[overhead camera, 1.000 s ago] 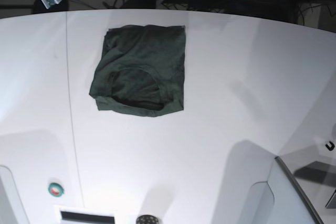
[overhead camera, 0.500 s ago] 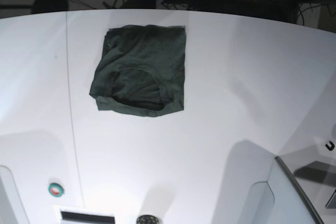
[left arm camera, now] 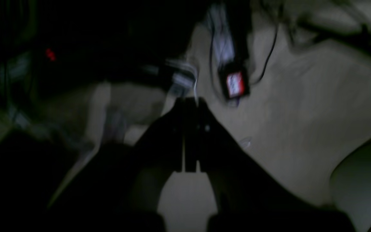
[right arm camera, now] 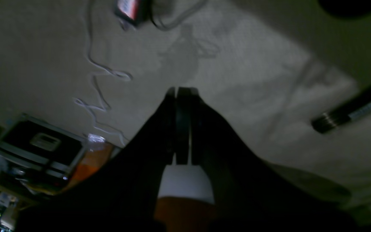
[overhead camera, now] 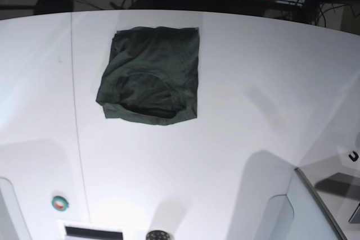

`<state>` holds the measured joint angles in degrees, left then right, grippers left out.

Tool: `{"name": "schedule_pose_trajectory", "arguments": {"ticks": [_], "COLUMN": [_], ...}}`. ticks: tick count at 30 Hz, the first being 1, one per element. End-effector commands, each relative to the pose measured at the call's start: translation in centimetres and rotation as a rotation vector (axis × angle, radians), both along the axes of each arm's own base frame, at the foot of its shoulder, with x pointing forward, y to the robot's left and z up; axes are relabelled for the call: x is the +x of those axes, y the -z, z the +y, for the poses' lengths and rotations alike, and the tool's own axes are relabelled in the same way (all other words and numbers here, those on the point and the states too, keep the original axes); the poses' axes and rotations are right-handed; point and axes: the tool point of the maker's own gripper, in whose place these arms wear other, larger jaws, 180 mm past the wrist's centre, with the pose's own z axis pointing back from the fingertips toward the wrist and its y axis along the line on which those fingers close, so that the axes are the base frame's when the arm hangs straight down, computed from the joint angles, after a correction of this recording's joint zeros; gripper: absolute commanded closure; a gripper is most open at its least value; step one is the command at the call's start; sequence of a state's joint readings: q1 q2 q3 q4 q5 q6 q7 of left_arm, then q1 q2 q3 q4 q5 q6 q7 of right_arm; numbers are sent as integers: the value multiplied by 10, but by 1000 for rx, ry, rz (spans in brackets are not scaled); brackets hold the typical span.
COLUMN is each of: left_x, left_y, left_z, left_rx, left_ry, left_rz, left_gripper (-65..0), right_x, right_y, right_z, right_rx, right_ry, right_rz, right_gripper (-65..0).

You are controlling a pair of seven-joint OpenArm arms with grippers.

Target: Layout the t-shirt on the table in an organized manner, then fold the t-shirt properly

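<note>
The t-shirt (overhead camera: 151,75) lies folded into a compact rectangle on the table (overhead camera: 253,99), far from either end effector. The fold looks finished, so the remaining step is probably just to park both arms clear without brushing the cloth. The right end effector (right arm camera: 182,93) is closed on nothing and points at the floor and cables. The left end effector (left arm camera: 190,101) is likewise closed, empty, and aimed off the table.

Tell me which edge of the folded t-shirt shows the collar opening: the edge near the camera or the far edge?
The near edge. On the t-shirt the curved collar opening lies along the lower edge in the base view; the far edge is straight and plain.
</note>
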<state>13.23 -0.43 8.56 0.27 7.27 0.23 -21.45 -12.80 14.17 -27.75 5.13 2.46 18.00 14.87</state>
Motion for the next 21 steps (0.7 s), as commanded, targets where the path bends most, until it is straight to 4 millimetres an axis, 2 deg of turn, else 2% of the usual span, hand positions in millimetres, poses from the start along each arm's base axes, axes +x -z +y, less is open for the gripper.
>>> {"name": "schedule_pose_trajectory", "arguments": {"ticks": [1,7,11,18,21], "left_x": [-9,-9,-9,-15,-23], "left_y": [-2,-2,-2,-3,-5], "left_z": [6,7,6,6,18], "left_rx": [12,13,12,12,29], "left_ry": [1,2,5,5,9], "left_rz": [10,10,10,19,32], "left_gripper": [0,0,0,0,0], "right_x": [2,9,5,11,19], "right_y": [0,0,0,1,2], "right_z": [2,20,22,23,23], "right_rx": [15,57,61,64,64], "right_ry": [-1,-10,-12,-13,-13], "right_rz": [-14,-49,-42,-54,-66], "right_gripper": [-8,-8,-8,-8,-8]}}
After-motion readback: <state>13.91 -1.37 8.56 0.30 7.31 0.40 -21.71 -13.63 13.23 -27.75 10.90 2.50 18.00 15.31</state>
